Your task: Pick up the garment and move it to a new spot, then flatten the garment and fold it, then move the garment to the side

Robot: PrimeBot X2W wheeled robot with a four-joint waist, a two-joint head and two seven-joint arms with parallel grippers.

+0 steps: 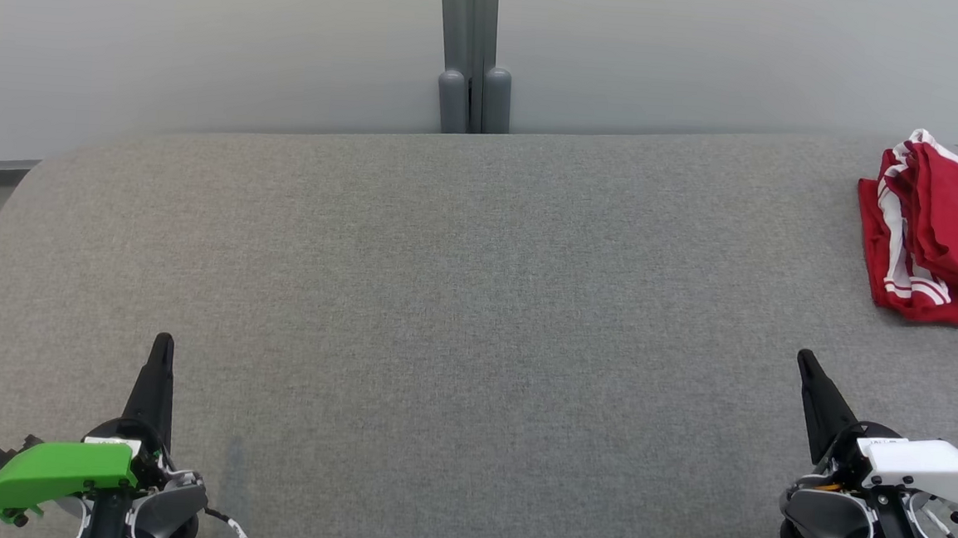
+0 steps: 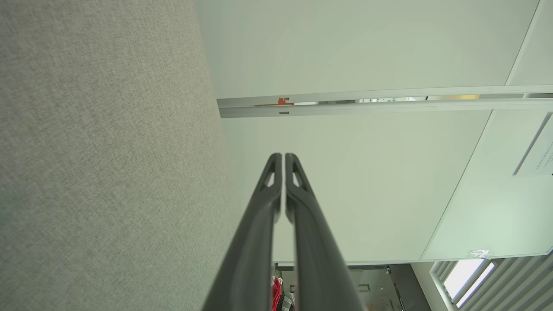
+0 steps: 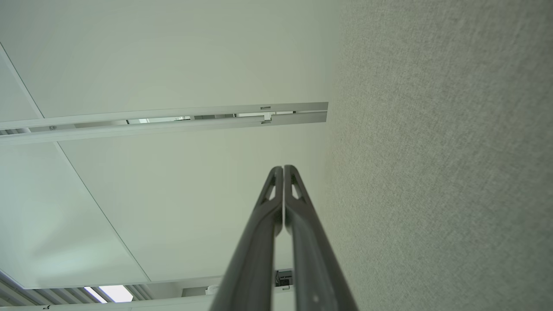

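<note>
The garment [image 1: 943, 235] is red with white stripes and lies folded at the far right of the grey fabric surface [image 1: 460, 301], partly cut off by the head view's right edge. At the lower left my left gripper [image 1: 163, 341] rests over the fabric, shut with nothing in it; its left wrist view shows the two dark fingertips [image 2: 283, 156] pressed together. My right gripper [image 1: 806, 357] sits at the lower right, shut and empty too, some way in front of the garment. Its tips [image 3: 283, 168] meet in the right wrist view.
A grey post [image 1: 475, 52] stands behind the surface at the middle, against pale wall panels. The surface curves down at its far left edge [image 1: 10, 190]. Wide bare fabric lies between the two grippers.
</note>
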